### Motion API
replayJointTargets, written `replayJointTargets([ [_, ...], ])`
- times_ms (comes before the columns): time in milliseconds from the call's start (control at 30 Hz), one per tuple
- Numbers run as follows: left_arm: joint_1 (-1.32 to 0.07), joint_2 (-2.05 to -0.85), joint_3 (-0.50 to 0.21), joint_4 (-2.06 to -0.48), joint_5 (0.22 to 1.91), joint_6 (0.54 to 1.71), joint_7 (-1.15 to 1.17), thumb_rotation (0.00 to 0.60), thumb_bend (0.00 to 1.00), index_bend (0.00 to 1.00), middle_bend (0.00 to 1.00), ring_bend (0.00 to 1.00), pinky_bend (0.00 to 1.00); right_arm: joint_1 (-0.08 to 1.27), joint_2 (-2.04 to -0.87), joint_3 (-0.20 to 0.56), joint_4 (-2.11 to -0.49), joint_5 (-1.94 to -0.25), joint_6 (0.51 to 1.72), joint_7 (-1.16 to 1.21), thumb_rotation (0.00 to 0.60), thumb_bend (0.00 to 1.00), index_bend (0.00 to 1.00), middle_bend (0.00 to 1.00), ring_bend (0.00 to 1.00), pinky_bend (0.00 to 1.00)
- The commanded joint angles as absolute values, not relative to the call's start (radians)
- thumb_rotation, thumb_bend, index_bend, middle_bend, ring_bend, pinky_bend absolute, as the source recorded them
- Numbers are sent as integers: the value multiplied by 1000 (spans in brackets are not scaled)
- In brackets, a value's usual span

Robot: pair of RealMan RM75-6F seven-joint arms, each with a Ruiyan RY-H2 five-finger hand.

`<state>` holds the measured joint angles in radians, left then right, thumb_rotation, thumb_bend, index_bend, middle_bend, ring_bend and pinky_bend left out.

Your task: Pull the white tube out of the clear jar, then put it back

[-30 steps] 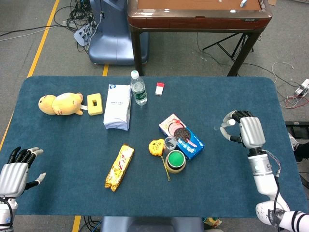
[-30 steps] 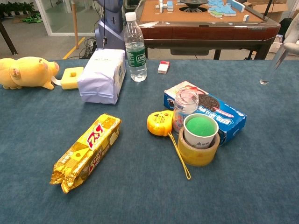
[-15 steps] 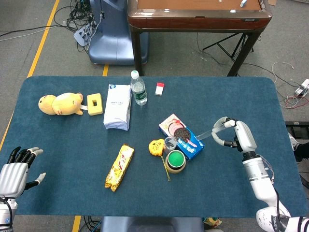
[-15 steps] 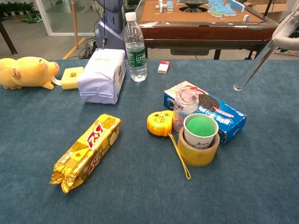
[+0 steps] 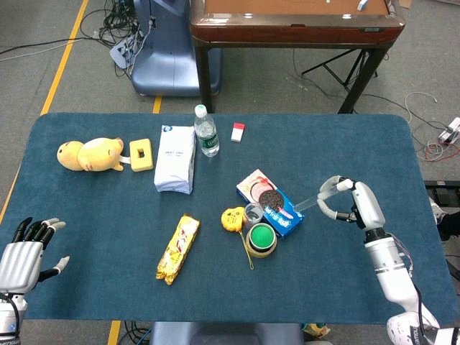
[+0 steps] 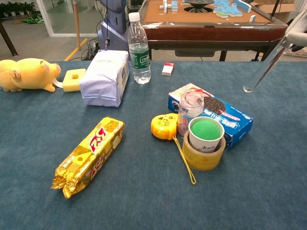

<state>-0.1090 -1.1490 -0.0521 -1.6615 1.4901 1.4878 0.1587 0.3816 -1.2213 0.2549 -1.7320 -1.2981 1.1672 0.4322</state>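
My right hand [image 5: 353,204] hovers over the right part of the table and grips the upper end of the white, see-through tube [image 5: 307,203]. The tube slants down and to the left, its tip in the air just right of the cookie box. In the chest view the tube [image 6: 268,61] hangs from the top right corner, where only a sliver of the right hand [image 6: 298,36] shows. The clear jar [image 5: 253,212] [image 6: 190,108] stands upright mid-table with nothing in it, well left of the tube's tip. My left hand [image 5: 25,251] hovers over the near left corner, fingers spread, holding nothing.
A green-topped cup inside a tape roll [image 6: 205,140] and a blue cookie box [image 6: 217,114] crowd the jar; a yellow tape measure [image 6: 164,126] lies to its left. Farther left are a yellow snack pack [image 6: 89,155], white bag [image 6: 105,76], water bottle [image 6: 138,49] and yellow plush [image 6: 29,74].
My right hand has moved left and tipped the tube over, bringing its tip close to the cookie box; in the last half second the tip eased slightly right. The left hand is still.
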Motion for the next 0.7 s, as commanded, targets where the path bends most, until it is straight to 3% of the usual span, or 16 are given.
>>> replayJointTargets([
  [33, -110, -1150, -52, -1663, 1491, 1487, 161, 600, 244, 247, 206, 160, 52, 389, -1230, 255, -1729, -1304, 1161, 439, 600, 545, 649, 482, 389, 307],
  [700, -91, -1140, -42, -1650, 1490, 1504, 138, 600, 244, 247, 206, 160, 52, 539, -1416, 310, -1626, -1248, 1064, 405, 600, 545, 649, 482, 389, 307],
])
